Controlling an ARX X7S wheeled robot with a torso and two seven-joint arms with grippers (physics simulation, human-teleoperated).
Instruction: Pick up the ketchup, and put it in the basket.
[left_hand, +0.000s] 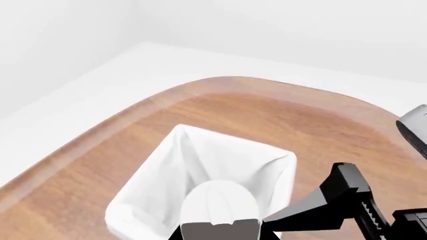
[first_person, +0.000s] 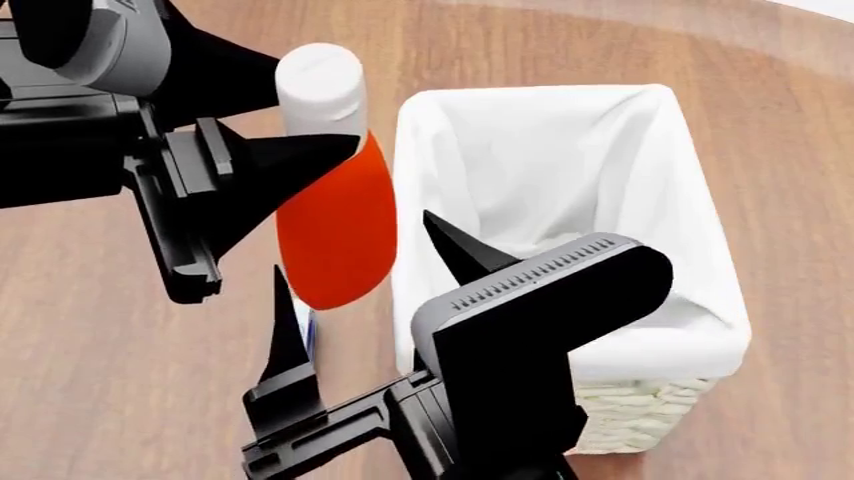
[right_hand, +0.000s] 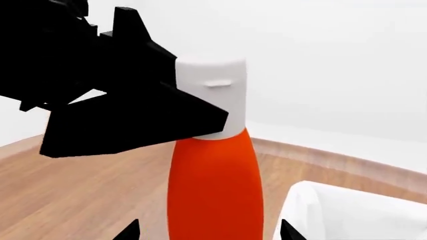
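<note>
Nearest in the head view, the right arm's black gripper (first_person: 367, 290) stands spread wide, one broad ribbed finger (first_person: 547, 295) in front of the basket's near-left corner and a thin pointed finger (first_person: 284, 340) further left; the ketchup bottle's lower body hangs between them. Its own wrist camera shows only two black fingertips (right_hand: 127, 231) at the picture's lower edge, either side of the bottle's body and not touching it.

Just beyond, the orange-red plastic squeeze bottle of ketchup (first_person: 336, 235) hangs upright above the brown wooden tabletop (first_person: 94, 370), its white cap (first_person: 320, 88) uppermost, just left of the basket's left rim and outside it. The left arm's black gripper (first_person: 274, 165) comes in from the left and is clamped on the bottle's neck, right at the base of the cap; the right wrist view shows a black wedge-shaped finger (right_hand: 133, 125) pressed against it.

To the right stands the rectangular cream-white woven wicker basket (first_person: 627, 410), its white cloth liner (first_person: 561, 150) folded over the rim. The table's rounded far edge (left_hand: 227, 80) lies beyond.
</note>
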